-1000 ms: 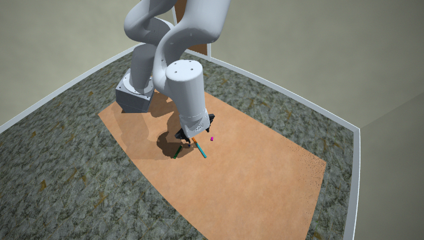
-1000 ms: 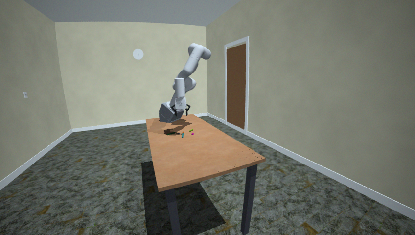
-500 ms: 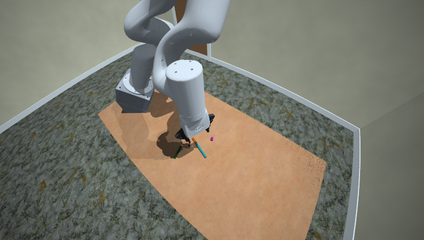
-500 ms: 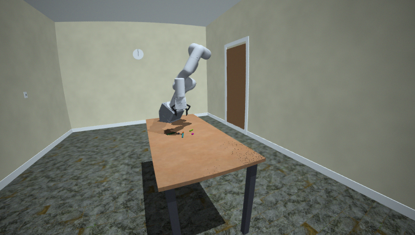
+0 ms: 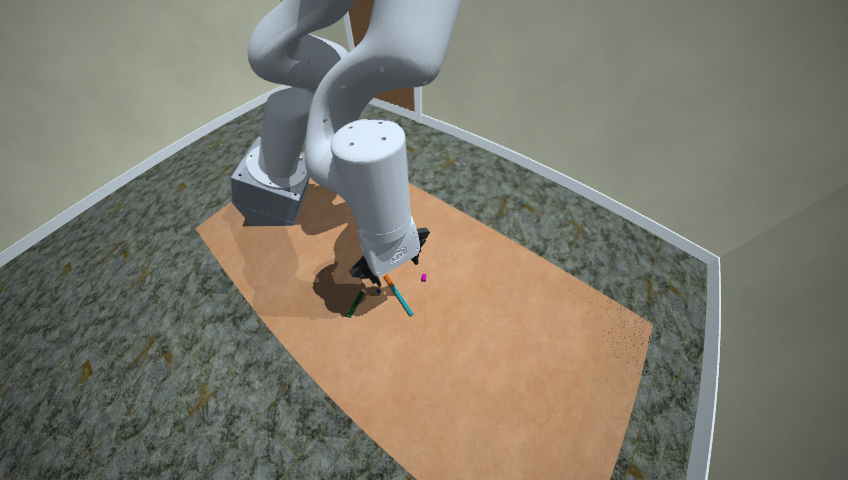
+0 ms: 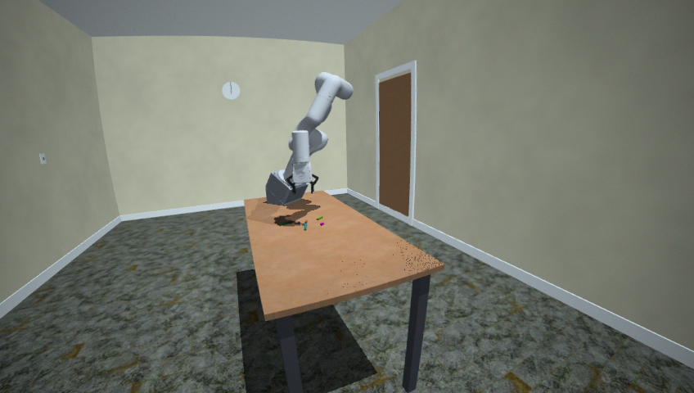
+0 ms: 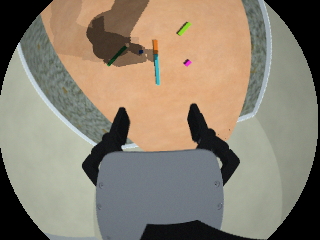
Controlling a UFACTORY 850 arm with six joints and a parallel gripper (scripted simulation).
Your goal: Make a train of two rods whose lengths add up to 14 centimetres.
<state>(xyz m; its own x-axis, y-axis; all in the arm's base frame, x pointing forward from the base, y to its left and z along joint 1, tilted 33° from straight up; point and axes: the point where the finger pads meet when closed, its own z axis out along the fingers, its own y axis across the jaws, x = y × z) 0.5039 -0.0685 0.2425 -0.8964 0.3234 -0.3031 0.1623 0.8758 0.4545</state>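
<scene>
Rods orange and turquoise lie end to end, well inside the desk edges; we see the fingers wide apart above.

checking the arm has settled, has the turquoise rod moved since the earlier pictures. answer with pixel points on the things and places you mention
no, the turquoise rod [image 5: 402, 301] [image 6: 305, 226] [image 7: 157, 70] shows no visible shift; in the top view it lies in the same place relative to the table's edge [image 5: 303, 359]
</scene>
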